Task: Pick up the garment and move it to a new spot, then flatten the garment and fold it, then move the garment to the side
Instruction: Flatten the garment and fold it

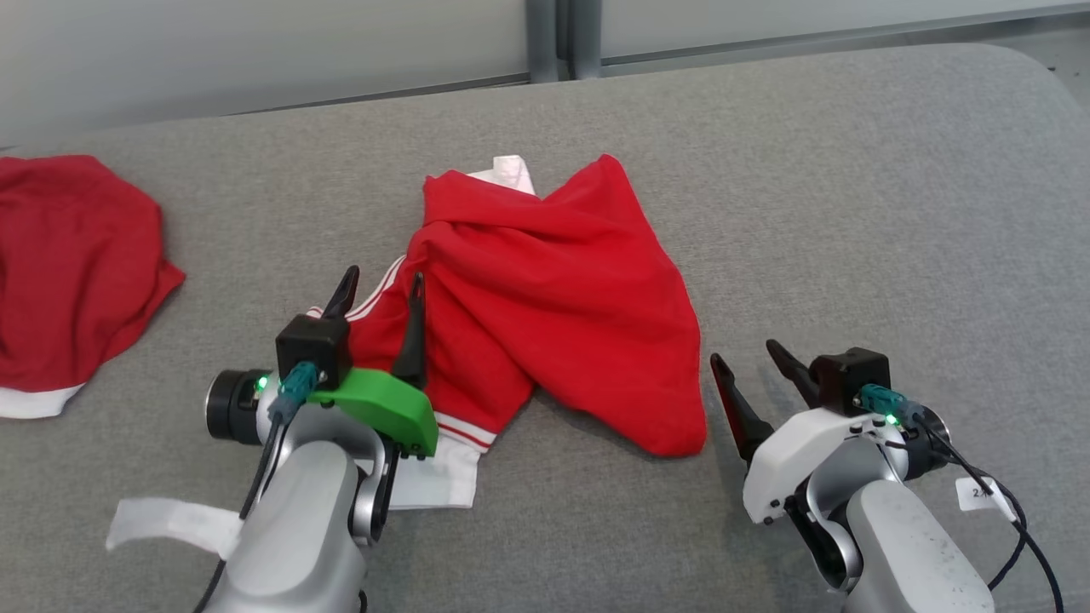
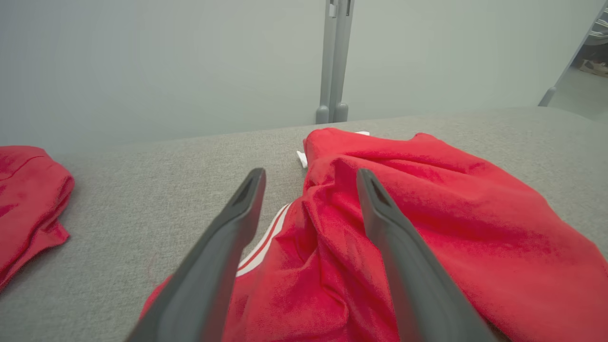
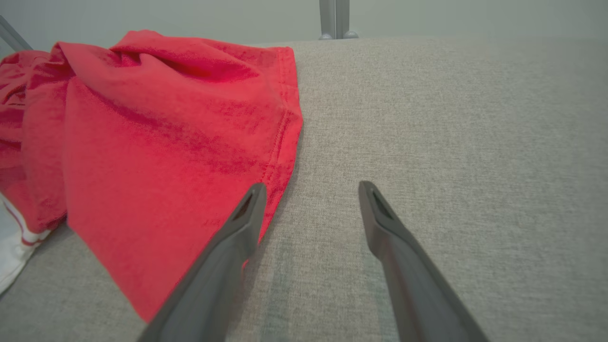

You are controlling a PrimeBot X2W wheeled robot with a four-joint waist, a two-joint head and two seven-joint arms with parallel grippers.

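The one bit of print in the head view sits on a small white tag point(image 1: 979, 492) hanging beside the wrist of the right arm point(image 1: 920, 545). It carries dark characters. The first looks like a "2", and the rest are too small and blurred to make out. A white strip of tape point(image 1: 170, 524) sticking out from the left forearm point(image 1: 298, 511) turns a plain white face to the camera.
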